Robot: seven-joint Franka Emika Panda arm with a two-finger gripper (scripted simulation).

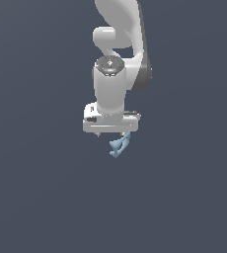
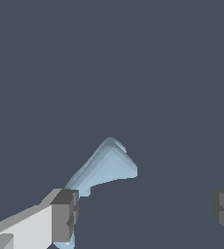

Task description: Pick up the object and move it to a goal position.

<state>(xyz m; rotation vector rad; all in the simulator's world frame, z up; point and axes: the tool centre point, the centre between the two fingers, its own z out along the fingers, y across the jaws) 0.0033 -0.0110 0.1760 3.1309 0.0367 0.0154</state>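
Just below the white gripper (image 1: 116,132), a little toward the exterior view's right of its middle, sits the object (image 1: 119,147), a small pale blue piece seen almost edge-on. From where I stand it looks tipped rather than flat, and I can't tell whether it rests on the grey ground or hangs just off it, since nothing around it gives a reference.

The wrist view settles the claw: its two dark fingertips (image 2: 65,215) stand far apart, spread wide, with nothing between them. The blue piece lies right beside one fingertip and partly tucked behind it, well apart from the other. Whether it actually touches that pad, I can't say.

So I'd judge the arm (image 1: 116,47) is at the approach-and-align step, with the grasp not yet made. The next move seems to call for shifting sideways so the piece falls between the pads instead of beside one, then closing on a side of its frame before any lift toward the goal, which isn't marked anywhere I can see.

As for its lie: in the wrist view the piece stretches away from the near fingertip and slants up to a rounded corner. Its large hole isn't visible from this angle, but an opening shows in the exterior view.
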